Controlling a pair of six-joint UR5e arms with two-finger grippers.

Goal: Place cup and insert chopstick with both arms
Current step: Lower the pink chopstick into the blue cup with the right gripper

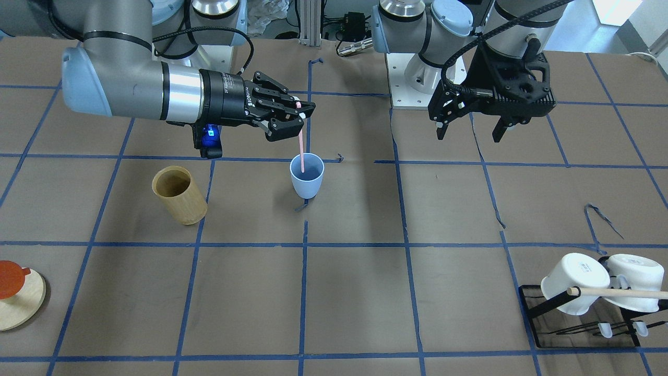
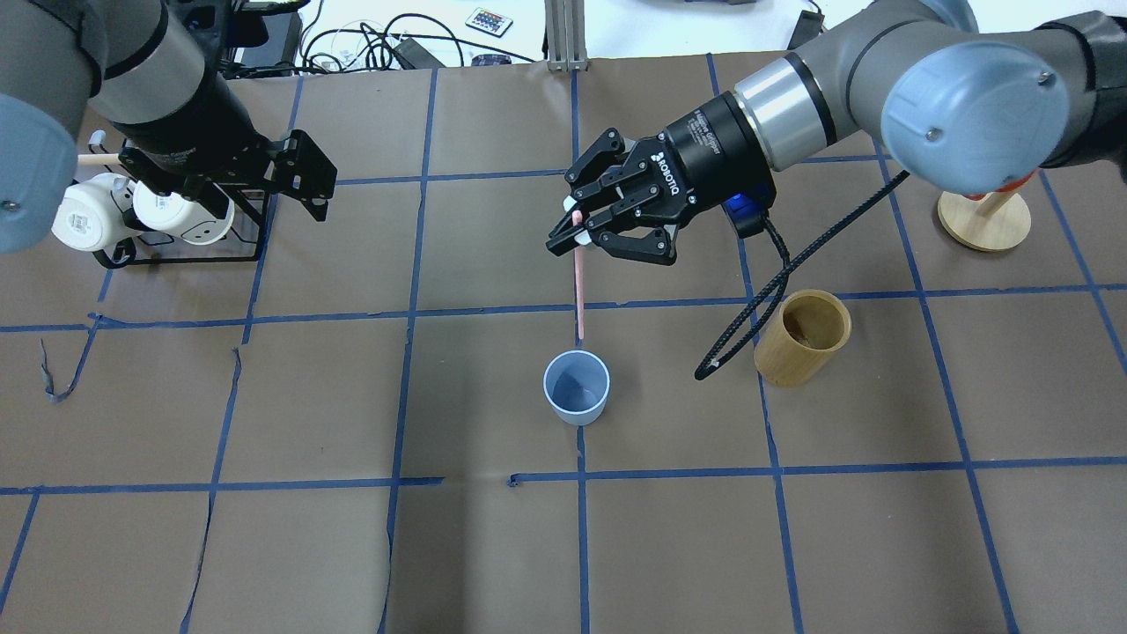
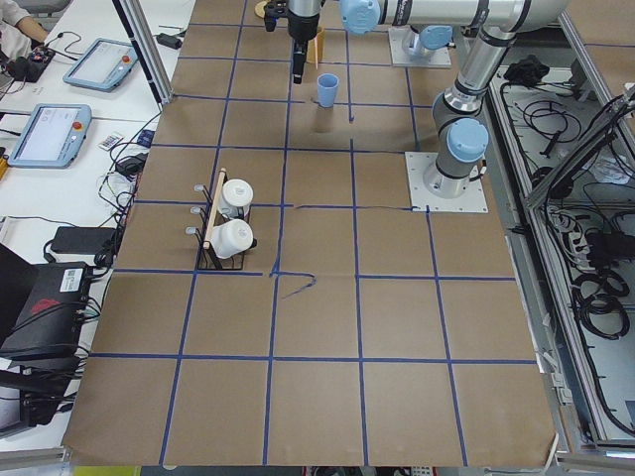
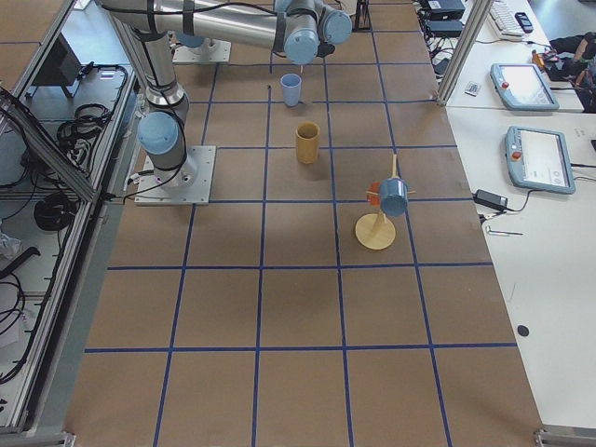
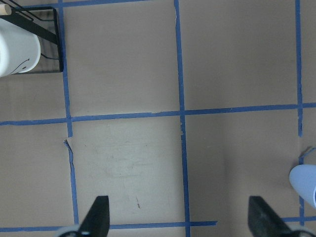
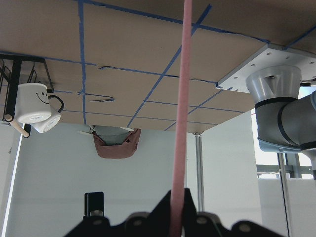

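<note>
The light-blue cup stands upright on the table's middle, also in the overhead view and at the left wrist view's right edge. My right gripper is shut on the top of the pale-pink chopstick, which hangs almost straight down. Its lower end is above the cup's mouth; it is not yet inside. The stick runs up the middle of the right wrist view. My left gripper hovers open and empty, well apart from the cup, its fingers spread wide.
A tan bamboo cylinder stands next to the cup on the right arm's side. A black rack with two white mugs and a wooden rod is near the left arm. A round wooden stand sits at the table's far right end.
</note>
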